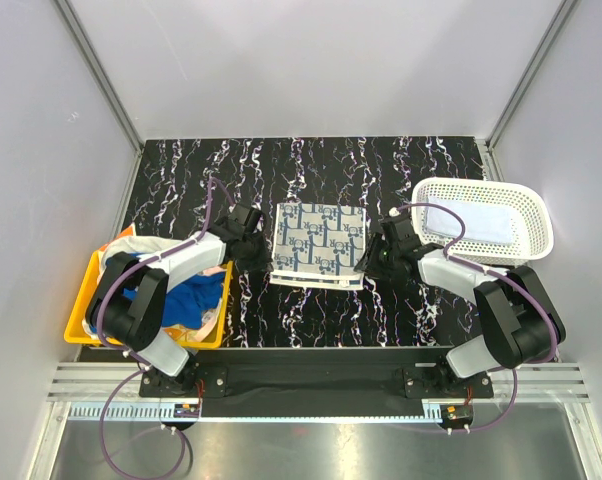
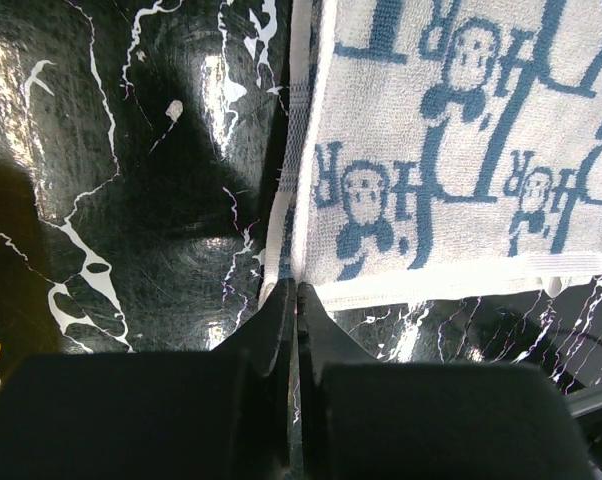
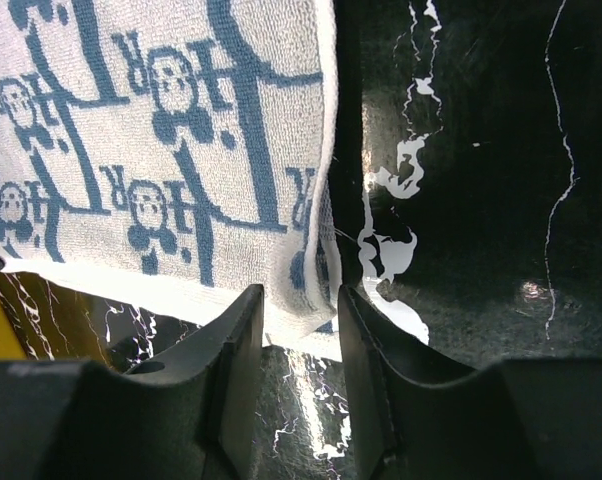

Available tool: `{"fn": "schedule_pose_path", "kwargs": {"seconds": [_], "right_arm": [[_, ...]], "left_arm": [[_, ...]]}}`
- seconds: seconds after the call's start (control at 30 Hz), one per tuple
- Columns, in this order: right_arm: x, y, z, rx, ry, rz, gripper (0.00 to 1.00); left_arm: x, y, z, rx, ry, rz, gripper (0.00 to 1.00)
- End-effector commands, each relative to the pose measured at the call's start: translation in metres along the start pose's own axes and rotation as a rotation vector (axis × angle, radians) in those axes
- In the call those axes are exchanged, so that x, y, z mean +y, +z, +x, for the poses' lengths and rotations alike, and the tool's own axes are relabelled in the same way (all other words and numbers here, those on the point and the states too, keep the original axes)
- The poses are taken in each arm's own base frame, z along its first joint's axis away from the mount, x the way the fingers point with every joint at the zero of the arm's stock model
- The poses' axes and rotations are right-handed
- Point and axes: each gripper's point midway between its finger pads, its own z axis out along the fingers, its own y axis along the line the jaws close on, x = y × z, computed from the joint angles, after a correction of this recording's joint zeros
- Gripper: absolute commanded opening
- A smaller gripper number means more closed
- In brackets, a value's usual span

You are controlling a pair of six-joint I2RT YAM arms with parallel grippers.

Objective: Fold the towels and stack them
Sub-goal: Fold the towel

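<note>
A white towel with a blue pattern (image 1: 319, 243) lies folded in a square on the black marbled table, between my two arms. My left gripper (image 1: 258, 256) is at its near left corner. In the left wrist view the jaws are pressed together, and the left gripper (image 2: 297, 290) pinches the corner edge of the patterned towel (image 2: 461, 150). My right gripper (image 1: 373, 257) is at the near right corner. In the right wrist view the right gripper (image 3: 301, 300) stands open, with the patterned towel's (image 3: 161, 130) corner lying loose between the fingers.
A yellow bin (image 1: 81, 310) at the near left holds a heap of towels, among them a royal blue one (image 1: 196, 295) and an orange-and-white one (image 1: 118, 243). A white perforated basket (image 1: 526, 205) at the right holds a pale folded towel (image 1: 471, 222).
</note>
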Motion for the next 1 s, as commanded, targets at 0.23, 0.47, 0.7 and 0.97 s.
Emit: {"fn": "schedule_pose_path", "kwargs": {"seconds": [0.23, 0.47, 0.7, 0.97], "right_arm": [[0.007, 0.000, -0.010, -0.037, -0.037, -0.009, 0.19], [0.013, -0.010, -0.018, -0.050, -0.053, -0.016, 0.00], [0.026, -0.029, -0.028, -0.078, -0.066, -0.046, 0.00], [0.029, -0.038, -0.026, -0.079, -0.065, -0.060, 0.00]], "left_arm": [[-0.012, -0.001, -0.007, -0.019, 0.010, 0.040, 0.00], [-0.018, -0.012, -0.014, -0.037, 0.021, 0.045, 0.00], [-0.023, -0.027, -0.022, -0.072, 0.024, 0.058, 0.00], [-0.025, -0.036, -0.021, -0.084, 0.023, 0.071, 0.00]]}}
